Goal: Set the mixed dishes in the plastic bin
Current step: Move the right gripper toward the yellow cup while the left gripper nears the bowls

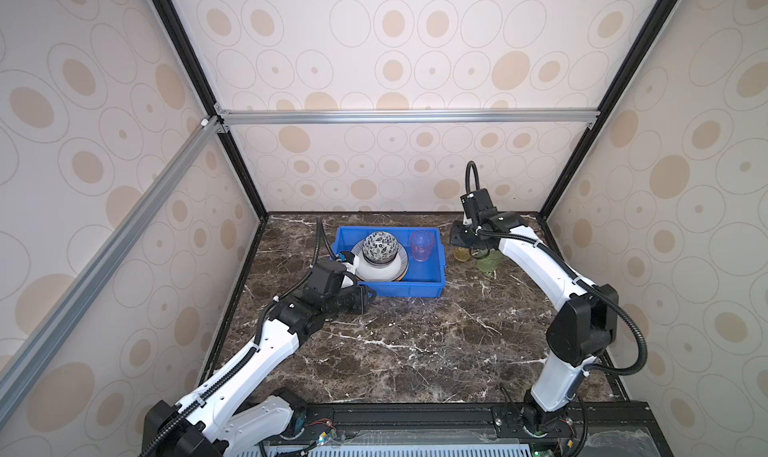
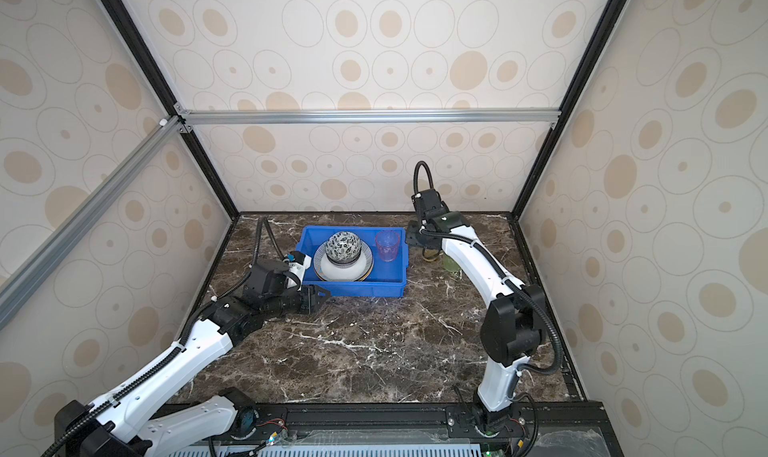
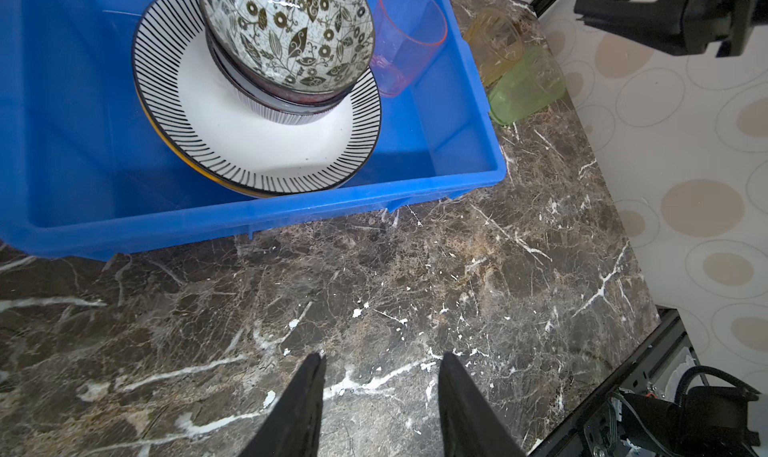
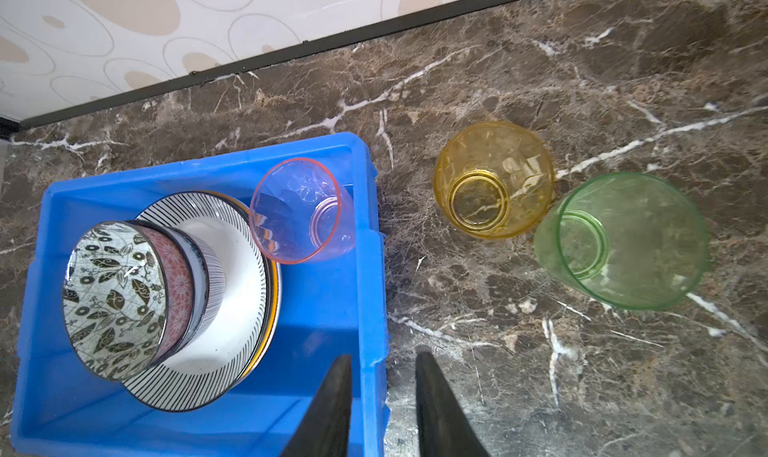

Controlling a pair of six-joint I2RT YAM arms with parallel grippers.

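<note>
The blue plastic bin (image 1: 399, 289) (image 2: 353, 289) (image 3: 249, 218) (image 4: 374, 268) holds a striped-rim plate (image 1: 380, 271) (image 3: 266, 143) (image 4: 232, 309) on other plates. A stack of bowls stands on it, topped by a leaf-patterned bowl (image 1: 379, 245) (image 3: 286, 31) (image 4: 112, 297). A pink tumbler (image 1: 422, 245) (image 4: 299, 212) stands upright beside them. The yellow tumbler (image 1: 462, 254) (image 4: 492, 180) and green tumbler (image 1: 489, 261) (image 4: 623, 239) stand on the table right of the bin. My right gripper (image 1: 456, 239) (image 4: 385, 356) hangs open and empty over the bin's right wall. My left gripper (image 1: 372, 296) (image 3: 382, 357) is open and empty before the bin's front left corner.
The dark marble table (image 1: 415, 351) is closed in by patterned walls at the back and on both sides. The yellow and green tumblers touch or nearly touch each other. My right arm (image 1: 536, 264) arches over them in both top views.
</note>
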